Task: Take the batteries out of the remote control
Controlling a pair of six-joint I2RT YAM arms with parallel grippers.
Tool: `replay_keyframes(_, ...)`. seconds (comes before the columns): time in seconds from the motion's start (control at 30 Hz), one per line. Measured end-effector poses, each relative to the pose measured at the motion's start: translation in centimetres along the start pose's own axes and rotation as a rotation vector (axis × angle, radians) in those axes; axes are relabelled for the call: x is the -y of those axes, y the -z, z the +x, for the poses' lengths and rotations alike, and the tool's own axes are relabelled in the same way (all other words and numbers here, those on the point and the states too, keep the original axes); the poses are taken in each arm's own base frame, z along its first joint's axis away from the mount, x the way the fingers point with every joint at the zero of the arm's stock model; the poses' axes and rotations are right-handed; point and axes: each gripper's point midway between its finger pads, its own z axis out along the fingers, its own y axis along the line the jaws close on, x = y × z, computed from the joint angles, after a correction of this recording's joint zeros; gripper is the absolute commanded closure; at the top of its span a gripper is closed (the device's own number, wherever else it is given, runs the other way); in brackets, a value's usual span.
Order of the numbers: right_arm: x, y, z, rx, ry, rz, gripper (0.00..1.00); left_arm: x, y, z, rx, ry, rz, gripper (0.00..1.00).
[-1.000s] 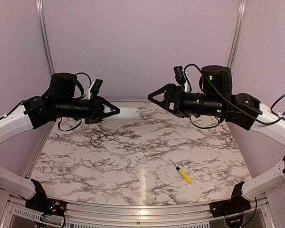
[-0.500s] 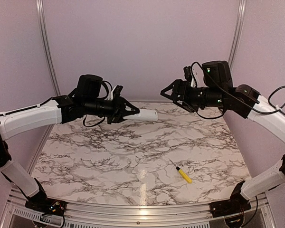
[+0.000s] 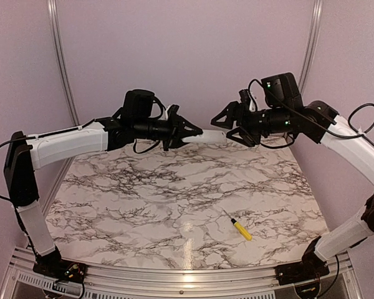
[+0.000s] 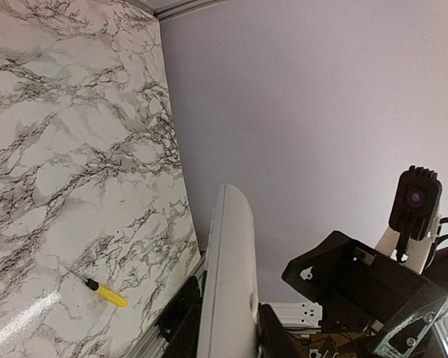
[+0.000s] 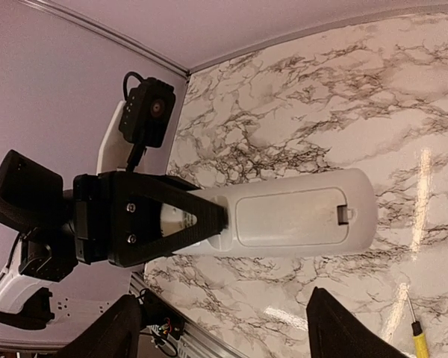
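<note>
Right wrist view: remote control (image 5: 284,216) held aloft over the tabletop (image 3: 143,199) near 12 o'clock, pinched at one end by the left fingers (image 5: 153,186). Right fingers (image 5: 336,332) are spread near its free end. Plain white back faces us, cover (image 5: 287,218) shut; no batteries visible. We judge unloading not yet begun: cover to open, batteries to extract. Screwdriver (image 3: 239,228) lies at 5 o'clock.
</note>
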Motion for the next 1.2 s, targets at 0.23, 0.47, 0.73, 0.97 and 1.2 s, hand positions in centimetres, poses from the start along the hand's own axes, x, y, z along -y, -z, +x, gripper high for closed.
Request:
replay_keyframes(0.23,1.4,0.4,-0.7,0.033,0.026,0.089,0.27,0.2,-0.8,0.4,-0.014,0.029,0.025,1.00)
replay_keyframes(0.47,2.6,0.6,-0.9,0.050,0.054,0.147,0.29,1.3,-1.3,1.4,-0.031,0.021,0.058,1.00)
replay_keyframes(0.73,3.0,0.7,-1.4,0.074,0.083,0.175,0.32,1.9,-1.8,1.8,-0.038,0.015,0.072,1.00)
replay_keyframes(0.97,3.5,0.9,-1.9,0.101,0.105,0.205,0.32,1.7,-2.3,2.4,-0.053,0.021,0.070,1.00)
replay_keyframes(1.2,3.8,1.0,-2.1,0.113,0.116,0.226,0.33,2.0,-3.0,2.9,-0.065,0.018,0.078,1.00)
